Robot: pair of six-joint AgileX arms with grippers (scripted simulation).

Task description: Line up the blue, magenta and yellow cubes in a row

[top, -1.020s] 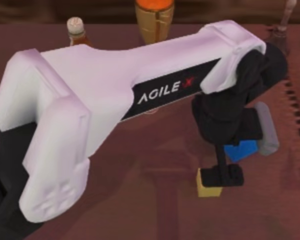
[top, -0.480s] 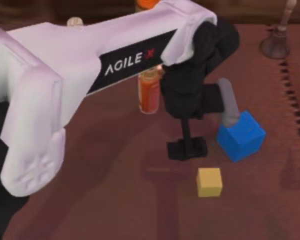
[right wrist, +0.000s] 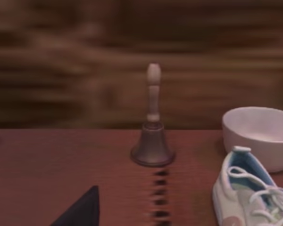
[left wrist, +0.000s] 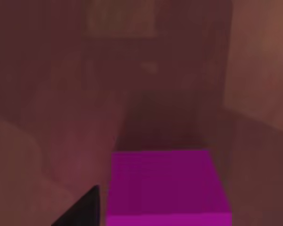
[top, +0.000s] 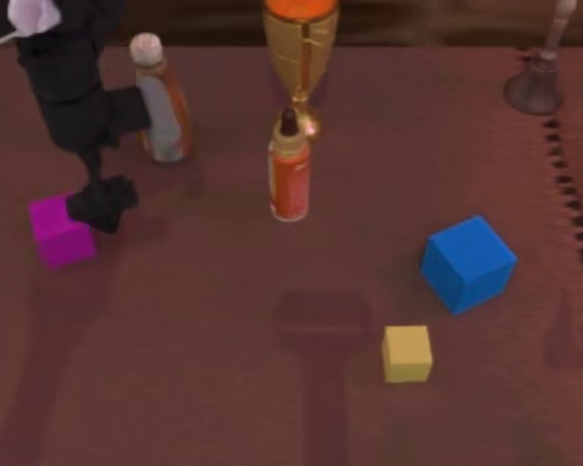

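Now, change: left end effector (top: 99,202) has swung from the yellow cube (top: 407,352) to the magenta cube (top: 60,229) near the table's left edge.
Fingers: spread or pressed together, cannot tell.
Meaning: yellow sits beside the blue cube (top: 467,263); magenta probably goes next.

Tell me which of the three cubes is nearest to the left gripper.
The magenta cube, at the table's left side: the left gripper is right at its upper right corner. The blue cube and yellow cube lie far off to the right.
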